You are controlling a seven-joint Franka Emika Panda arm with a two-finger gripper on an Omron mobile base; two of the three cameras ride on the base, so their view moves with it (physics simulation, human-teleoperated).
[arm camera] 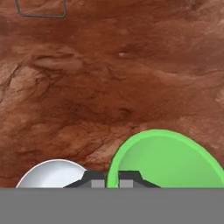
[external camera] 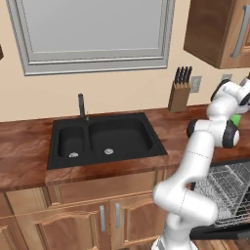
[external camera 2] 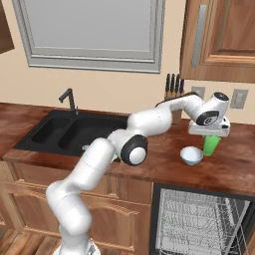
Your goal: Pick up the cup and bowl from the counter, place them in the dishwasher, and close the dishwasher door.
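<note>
Dark fingers [arm camera: 112, 178] pinch the rim of the small bright green cup [arm camera: 168, 159] — glossy white bowl [arm camera: 50, 174] just beside, on the reddish-brown counter [arm camera: 109, 78].

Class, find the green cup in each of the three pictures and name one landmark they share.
Left base view: cup at right edge, behind the arm.
Right base view: cup right of centre, under the hand.
Hand view: cup lower right.
Shared landmark: reddish-brown counter.
</note>
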